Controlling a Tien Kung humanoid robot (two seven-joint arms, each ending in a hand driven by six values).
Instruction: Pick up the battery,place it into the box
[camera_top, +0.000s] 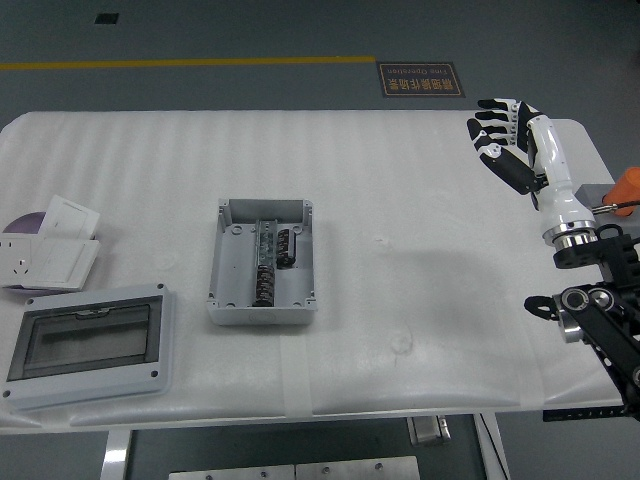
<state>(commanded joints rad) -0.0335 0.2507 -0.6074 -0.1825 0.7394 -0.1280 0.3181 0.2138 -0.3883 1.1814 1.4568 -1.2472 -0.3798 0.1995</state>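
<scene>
table: one white padded table (400, 200), ribbed foam cover, near edge along the bottom of the view
floor: grey, one yellow line (190, 64) and one dark printed floor sign (420, 79) beyond the far edge
right arm: one black arm (605, 320) in from the lower right, reaching up along the table's right side
lid: one grey lid with clear window (88, 345), flat at front left, well apart from the box
box: one open grey box (262, 262), left of table centre, upright, black and metal parts in a row down its middle
battery: looks like the dark cylindrical piece (287, 246) inside the box, upper middle, beside the central rail; too small to be sure
white bits: a small stack of white cards or plates (55, 250) at the left edge, one socket-like plate (20, 268) in it, count unclear
disc: one purple disc (25, 222) partly under that stack
right hand: one white-and-black hand (515, 145) over the far right corner, fingers spread and loose, nothing in it
orange item: one orange piece (626, 188) at the right edge, mostly cut off
</scene>
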